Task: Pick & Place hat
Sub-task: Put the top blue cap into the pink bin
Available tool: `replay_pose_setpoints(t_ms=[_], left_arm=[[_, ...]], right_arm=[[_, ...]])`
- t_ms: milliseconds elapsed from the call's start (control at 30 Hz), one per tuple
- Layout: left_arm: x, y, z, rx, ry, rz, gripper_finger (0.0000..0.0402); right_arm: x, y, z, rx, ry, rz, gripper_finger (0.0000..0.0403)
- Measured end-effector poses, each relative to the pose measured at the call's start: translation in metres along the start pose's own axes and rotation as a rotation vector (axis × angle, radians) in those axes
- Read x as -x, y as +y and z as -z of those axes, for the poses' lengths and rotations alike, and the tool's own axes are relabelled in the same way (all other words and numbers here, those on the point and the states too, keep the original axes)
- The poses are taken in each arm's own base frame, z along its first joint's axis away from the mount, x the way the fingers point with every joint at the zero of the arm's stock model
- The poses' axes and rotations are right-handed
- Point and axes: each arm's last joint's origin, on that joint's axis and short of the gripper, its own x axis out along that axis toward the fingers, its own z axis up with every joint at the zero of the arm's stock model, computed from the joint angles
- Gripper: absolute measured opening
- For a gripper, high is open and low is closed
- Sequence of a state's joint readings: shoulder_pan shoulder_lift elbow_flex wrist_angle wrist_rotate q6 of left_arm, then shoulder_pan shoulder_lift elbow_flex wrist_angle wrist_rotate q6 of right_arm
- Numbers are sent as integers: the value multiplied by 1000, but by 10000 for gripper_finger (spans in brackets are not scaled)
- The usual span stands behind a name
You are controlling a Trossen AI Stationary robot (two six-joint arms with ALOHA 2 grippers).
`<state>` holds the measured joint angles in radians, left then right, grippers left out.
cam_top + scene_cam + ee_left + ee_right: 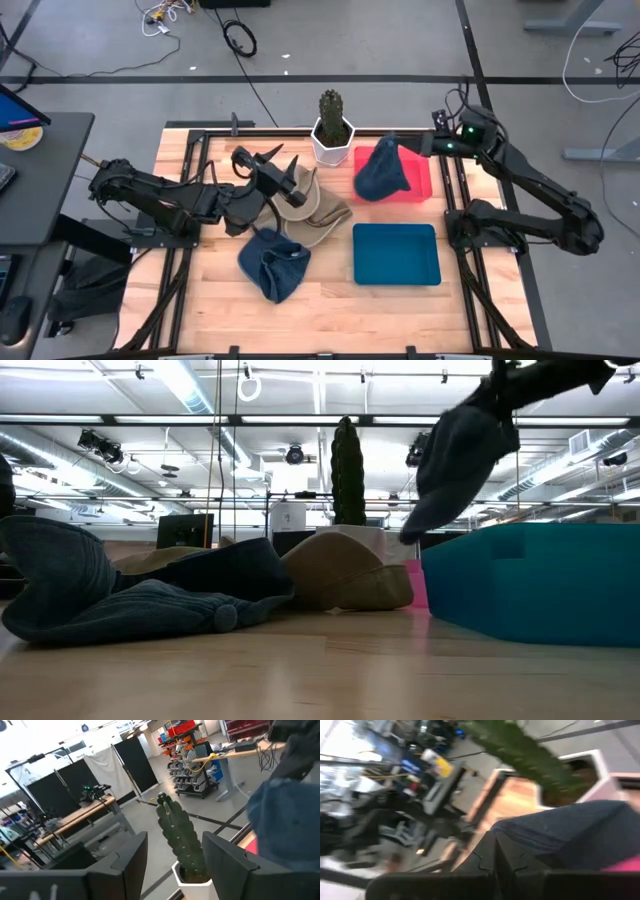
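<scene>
A dark blue hat [381, 172] hangs from my right gripper [412, 149] above the red tray [422, 184]. In the low view it dangles [455, 460] clear of the table. My right gripper is shut on it. A tan hat [312, 208] lies on the table by its brim. A second dark blue hat [272, 263] lies crumpled near the table's front. My left gripper [281, 172] is open and hovers over the tan hat's left side, touching nothing. In the left wrist view its fingers [131, 857] frame the cactus [179, 837]. My right gripper pinches the dark blue hat by its upper edge [546, 836], coming level from the table's right side. The hat hangs slack below the fingers, lifted clear, with its lower end [412, 532] above the red tray. One layer or several, I cannot tell.
A cactus in a white pot [333, 128] stands at the far edge, between the two grippers. A teal tray [396, 254] sits in front of the red tray. Bare wood lies along the near edge [330, 315].
</scene>
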<state>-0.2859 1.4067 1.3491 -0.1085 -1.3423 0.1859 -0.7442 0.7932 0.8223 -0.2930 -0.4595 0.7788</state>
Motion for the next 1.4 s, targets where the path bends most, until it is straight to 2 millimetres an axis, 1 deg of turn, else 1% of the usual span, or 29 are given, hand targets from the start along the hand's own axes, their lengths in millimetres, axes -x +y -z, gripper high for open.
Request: replay_pose_setpoints(t_ms=[133, 333, 400, 700, 900, 1000, 1400], left_arm=[[0, -1, 0, 37, -4, 26, 193], [-1, -1, 0, 48, -5, 33, 193], [-1, -1, 0, 53, -5, 34, 193], [-1, -1, 0, 201, -3, 41, 193], [-6, -2, 0, 211, -5, 109, 193], [-11, -1, 0, 244, -2, 133, 193], [-20, 0, 0, 289, 3, 194, 193]], right_arm=[[-5, -12, -6, 27, -5, 58, 0], [-10, -22, -10, 47, -3, 106, 0], [-10, -25, -11, 50, 2, 124, 0], [-3, -41, -7, 62, 50, 258, 0], [-1, -44, -9, 62, 41, 283, 0], [-1, -44, -9, 64, 41, 285, 0], [-3, -49, -8, 70, 58, 326, 0]])
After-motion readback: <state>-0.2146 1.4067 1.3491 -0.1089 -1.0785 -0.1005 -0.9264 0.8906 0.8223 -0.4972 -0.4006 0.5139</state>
